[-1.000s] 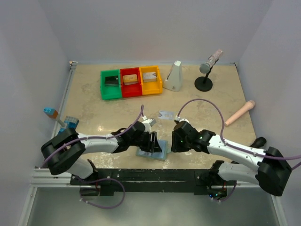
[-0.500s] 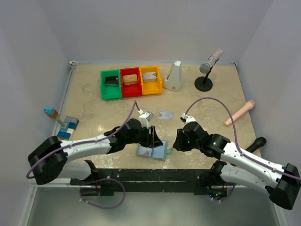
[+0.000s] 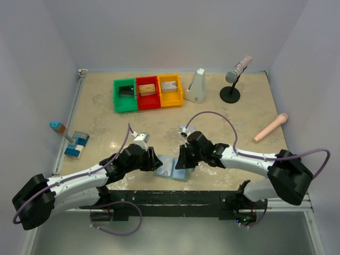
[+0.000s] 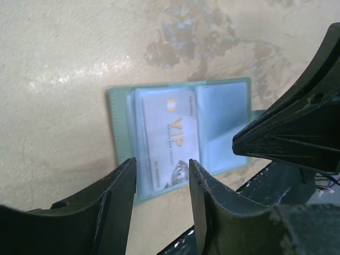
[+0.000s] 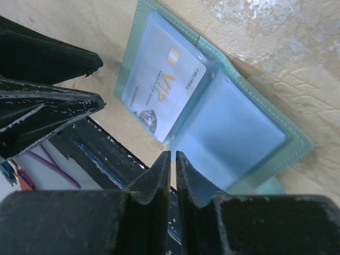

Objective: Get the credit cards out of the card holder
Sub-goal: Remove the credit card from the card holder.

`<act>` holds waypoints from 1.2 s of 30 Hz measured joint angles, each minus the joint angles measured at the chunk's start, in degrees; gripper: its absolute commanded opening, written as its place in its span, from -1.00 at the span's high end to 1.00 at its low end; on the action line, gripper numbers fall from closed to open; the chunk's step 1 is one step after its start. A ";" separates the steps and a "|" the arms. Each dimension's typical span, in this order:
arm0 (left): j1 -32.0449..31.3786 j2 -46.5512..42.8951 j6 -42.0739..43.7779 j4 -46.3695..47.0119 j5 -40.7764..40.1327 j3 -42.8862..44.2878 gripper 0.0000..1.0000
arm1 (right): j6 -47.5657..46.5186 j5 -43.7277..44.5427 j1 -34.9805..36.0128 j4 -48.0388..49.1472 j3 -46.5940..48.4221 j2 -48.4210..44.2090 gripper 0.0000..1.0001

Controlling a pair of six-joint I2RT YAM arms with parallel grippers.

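Holder [image 5: 234,133] open on bench [image 3: 239,122], card [image 5: 159,90] sleeved inside: thin, stiff, likely slick, pinch its edge; left end effector [image 4: 161,166] half-open, right end effector [image 5: 173,156] nearly closed, both empty.

From above I'm seeing a good part of the card holder [image 3: 170,170], though the left gripper [image 3: 154,159] and right gripper [image 3: 180,161] are covering the rest. In the left wrist view my own finger is hiding the credit card's [image 4: 167,133] lower right corner, and its small print is blurring. The bins [image 3: 148,103] are holding things too small for me to tell.
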 measured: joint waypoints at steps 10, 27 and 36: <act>1.46 1.53 -0.66 0.61 -0.44 -2.38 0.07 | 2.38 -1.64 -0.87 7.13 0.00 8.17 0.68; 1.84 3.87 -2.67 6.75 2.19 -6.45 0.14 | -0.72 -2.14 -4.96 4.92 4.70 12.02 0.47; 1.84 5.33 -4.04 10.56 3.96 -7.82 0.38 | -2.67 -3.87 -6.82 4.00 6.99 15.28 0.46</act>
